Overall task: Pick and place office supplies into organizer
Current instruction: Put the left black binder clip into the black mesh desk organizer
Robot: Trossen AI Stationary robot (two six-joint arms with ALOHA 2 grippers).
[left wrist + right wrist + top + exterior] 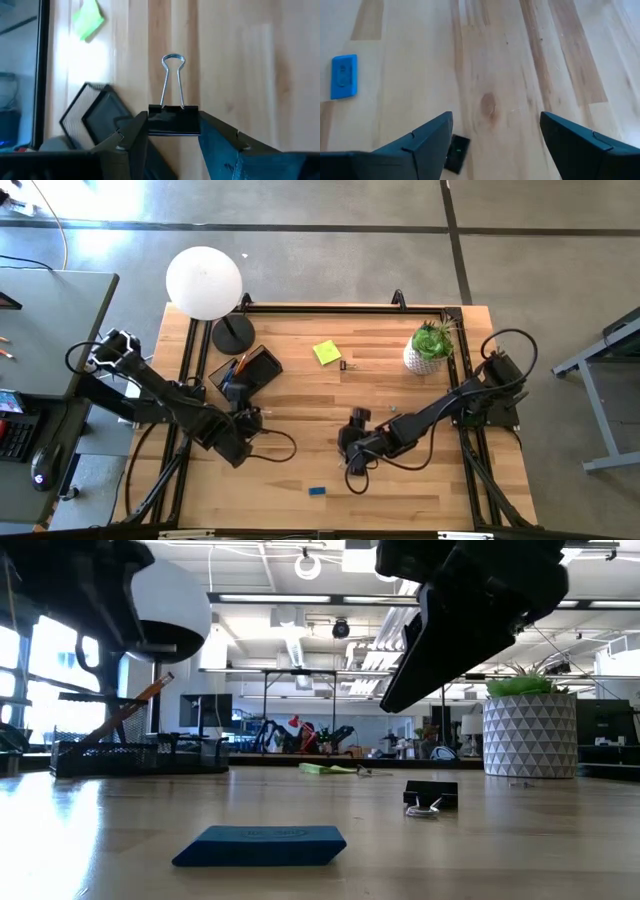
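My left gripper [172, 135] has a black binder clip [173, 119] pinched between its fingers, wire handles pointing away, hovering just beside the organizer [247, 370]. My right gripper [492, 140] is spread wide over bare table, farther from the organizer, with a second binder clip [456, 153] right below it. The blue eraser [262, 845] has embossed writing I can't read.

left gripper [173, 131] clamped on black binder clip [173, 120], wire handles pointing away over the wood table [240, 60]; black organizer [95, 117] just beside, yellow sticky-note pad [88, 20] farther off
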